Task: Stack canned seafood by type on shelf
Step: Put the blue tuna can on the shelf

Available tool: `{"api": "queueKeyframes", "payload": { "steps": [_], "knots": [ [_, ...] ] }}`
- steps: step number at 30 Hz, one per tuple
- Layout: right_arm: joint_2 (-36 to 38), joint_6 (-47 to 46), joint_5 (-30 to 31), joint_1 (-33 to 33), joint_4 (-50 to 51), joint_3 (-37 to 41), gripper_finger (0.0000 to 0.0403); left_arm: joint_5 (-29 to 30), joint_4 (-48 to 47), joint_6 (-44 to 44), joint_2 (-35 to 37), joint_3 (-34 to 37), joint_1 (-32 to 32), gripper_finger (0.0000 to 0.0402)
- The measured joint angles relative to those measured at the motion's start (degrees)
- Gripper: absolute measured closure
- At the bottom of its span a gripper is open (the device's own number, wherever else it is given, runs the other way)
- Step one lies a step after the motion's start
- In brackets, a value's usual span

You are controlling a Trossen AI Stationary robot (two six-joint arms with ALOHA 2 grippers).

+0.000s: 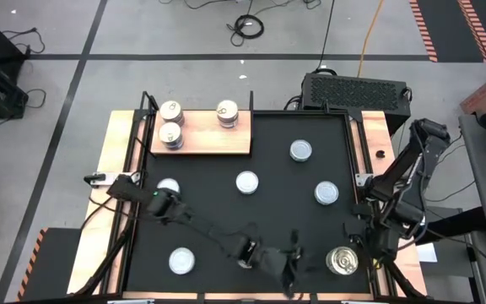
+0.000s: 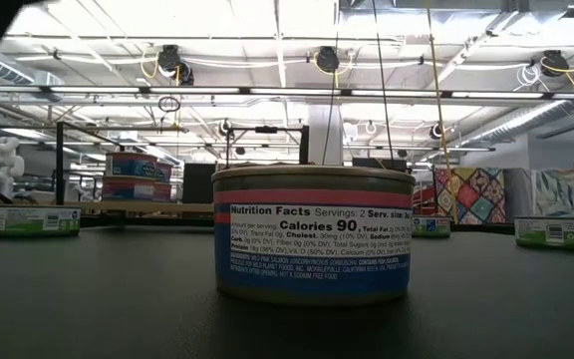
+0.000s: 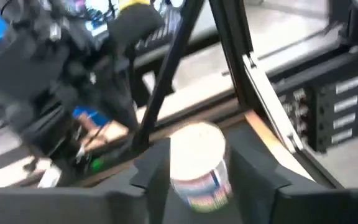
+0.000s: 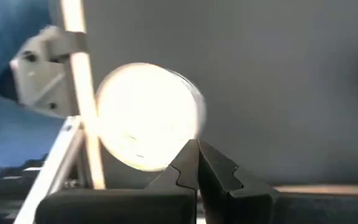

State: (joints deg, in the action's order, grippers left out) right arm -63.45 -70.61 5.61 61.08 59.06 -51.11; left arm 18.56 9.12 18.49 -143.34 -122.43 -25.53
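Silver pull-tab tin (image 1: pixel 342 261) sits at the mat's near right, faced by the left gripper (image 1: pixel 292 263)'s spread fingers, while the right gripper (image 4: pixel 197 163), clenched empty, waits close enough to risk collision.

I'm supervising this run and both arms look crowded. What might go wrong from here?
The left gripper, jaws open, faces the round silver pull-tab tin near the black mat's right edge; a nudge may push the tin off the mat. The right gripper, jaws shut, hovers close beside that tin, so the arms may collide.
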Motion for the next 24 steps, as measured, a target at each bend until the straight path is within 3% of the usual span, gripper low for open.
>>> {"api": "queueKeyframes", "payload": {
  "steps": [6,8,14,20,24],
  "knots": [
    [-0.02,-9.56,-1.56,3.51,4.39,0.0,0.0403,-10.06,-1.39,7.48,-9.89,-12.32,4.25,0.0224],
    [-0.02,-13.16,-2.69,4.39,4.78,0.0,0.0403,-12.25,3.14,12.26,-10.76,-11.63,4.78,0.0224],
    [-1.22,-22.55,-6.25,7.32,4.16,0.12,0.0403,-13.87,-0.36,22.57,-11.11,-12.48,5.95,0.0223],
    [-4.67,-26.49,-13.99,8.85,-7.64,5.67,0.0403,-17.93,-4.19,25.46,-11.2,-12.48,7.18,0.0223],
    [-7.33,-25.9,-14.48,8.79,-16.9,7.91,0.0403,-18.98,-5.95,27.35,-11.2,-12.48,7.47,0.0223]
  ]
}}
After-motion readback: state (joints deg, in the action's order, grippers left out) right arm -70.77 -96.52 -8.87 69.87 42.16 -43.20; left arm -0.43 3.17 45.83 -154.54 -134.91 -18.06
